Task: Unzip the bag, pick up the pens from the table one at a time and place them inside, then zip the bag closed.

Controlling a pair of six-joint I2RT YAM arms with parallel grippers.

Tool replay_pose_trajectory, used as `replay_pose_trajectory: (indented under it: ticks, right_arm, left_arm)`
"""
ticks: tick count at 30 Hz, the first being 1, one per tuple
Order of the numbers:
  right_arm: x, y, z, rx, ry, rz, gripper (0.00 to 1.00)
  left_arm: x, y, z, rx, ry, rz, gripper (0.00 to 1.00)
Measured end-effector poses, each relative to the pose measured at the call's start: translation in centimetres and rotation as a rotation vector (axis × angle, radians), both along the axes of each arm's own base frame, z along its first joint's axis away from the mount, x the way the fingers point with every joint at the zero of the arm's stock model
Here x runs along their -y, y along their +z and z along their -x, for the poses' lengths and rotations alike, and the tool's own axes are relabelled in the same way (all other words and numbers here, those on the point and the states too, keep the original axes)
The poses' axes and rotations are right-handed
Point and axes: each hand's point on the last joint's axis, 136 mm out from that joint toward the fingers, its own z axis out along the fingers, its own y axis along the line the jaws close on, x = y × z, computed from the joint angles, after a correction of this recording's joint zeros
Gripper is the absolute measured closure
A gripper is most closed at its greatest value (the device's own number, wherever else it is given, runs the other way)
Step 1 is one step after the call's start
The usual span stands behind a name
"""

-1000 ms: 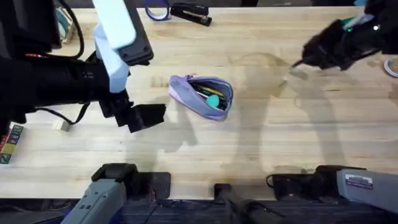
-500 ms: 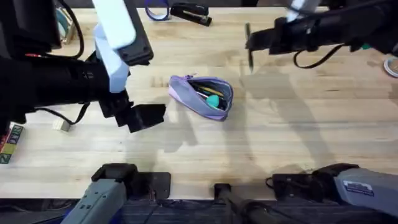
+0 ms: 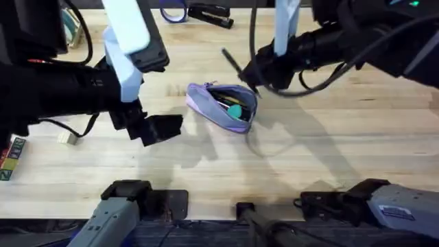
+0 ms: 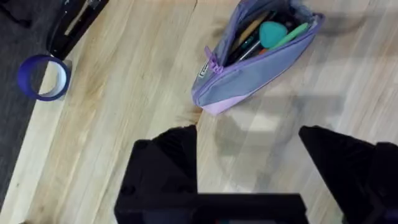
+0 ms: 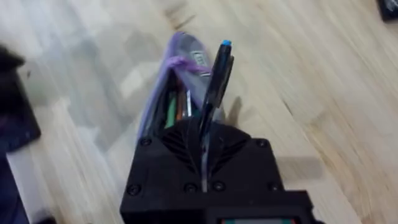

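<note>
Your right gripper (image 5: 205, 134) is clamped on the dark pen (image 5: 214, 84), held above the unzipped bag (image 3: 223, 104); your left gripper (image 4: 249, 162) hangs with jaws wide apart and empty, the bag just ahead on the table (image 3: 329, 158).

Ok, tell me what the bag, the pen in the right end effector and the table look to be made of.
The bag: soft woven fabric, matte lavender and grey-blue, judging by its sagging, creased sides. The pen, gripped by the right end effector: probably plastic, dark and slightly glossy, with a small blue tip. The table: light wood, going by its grain and plank seams, with a smooth, low-sheen finish.
</note>
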Motion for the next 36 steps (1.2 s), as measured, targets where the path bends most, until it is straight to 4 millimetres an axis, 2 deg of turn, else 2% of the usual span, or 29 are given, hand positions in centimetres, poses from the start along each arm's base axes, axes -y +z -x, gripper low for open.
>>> replay_pose_trajectory:
  ticks: [3,8,15,24,30,36]
  right_arm:
    - [-0.3,-0.6,1.3,0.002,0.067,0.038,0.969]
    - [0.3,-1.9,3.1,-0.036,0.136,0.102,0.969]
    - [-0.2,-2.8,3.2,-0.039,0.173,0.122,0.969]
    - [-1.6,-5.8,4.2,-0.112,0.231,0.163,0.97]
    - [-2.1,-7.6,3.8,-0.143,0.238,0.179,0.969]
    - [-3.3,-7.9,2.0,-0.084,0.237,0.15,0.969]
  left_arm:
    - [0.0,0.0,0.0,0.0,0.0,0.0,0.007]
    - [0.0,0.0,0.0,0.0,0.0,0.0,0.007]
    - [0.0,0.0,0.0,0.0,0.0,0.0,0.007]
    - [0.0,0.0,0.0,0.0,0.0,0.0,0.007]
    - [0.0,0.0,0.0,0.0,0.0,0.0,0.007]
    - [0.0,0.0,0.0,0.0,0.0,0.0,0.007]
